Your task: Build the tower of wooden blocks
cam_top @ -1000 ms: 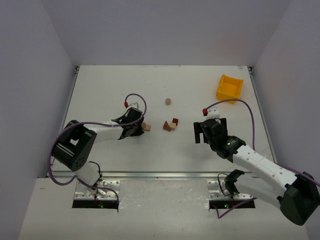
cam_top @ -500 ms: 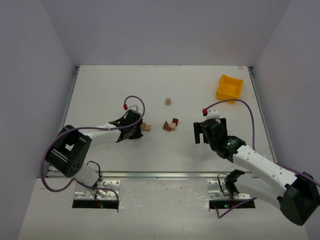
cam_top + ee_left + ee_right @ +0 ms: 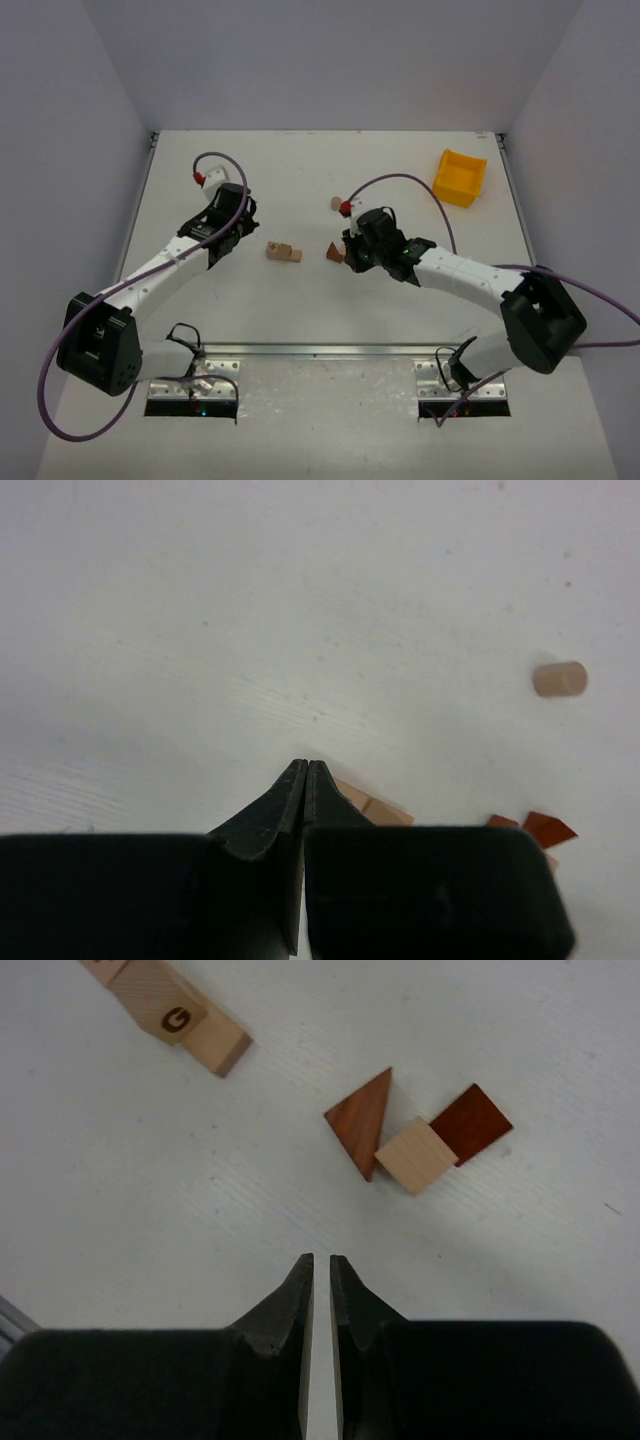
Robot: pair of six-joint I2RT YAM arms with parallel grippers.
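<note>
step: pick approach | right tool (image 3: 320,1258) together, empty; wedge (image 3: 362,1120) at 1 o'clock | left tool (image 3: 304,768) together | next: open, straddle wedge

A row of blocks (image 3: 283,251) is lying on the surface (image 3: 300,160) between my two arms, near my left jaws and to their right (the tips are pointing toward it). A trio of blocks (image 3: 418,1155) is sitting right of that row, apart from it, its pieces touching, just ahead of my right jaws. A lone peg (image 3: 336,203) is resting behind the trio, and a bin (image 3: 459,177) is standing far right, toward the back.
</note>
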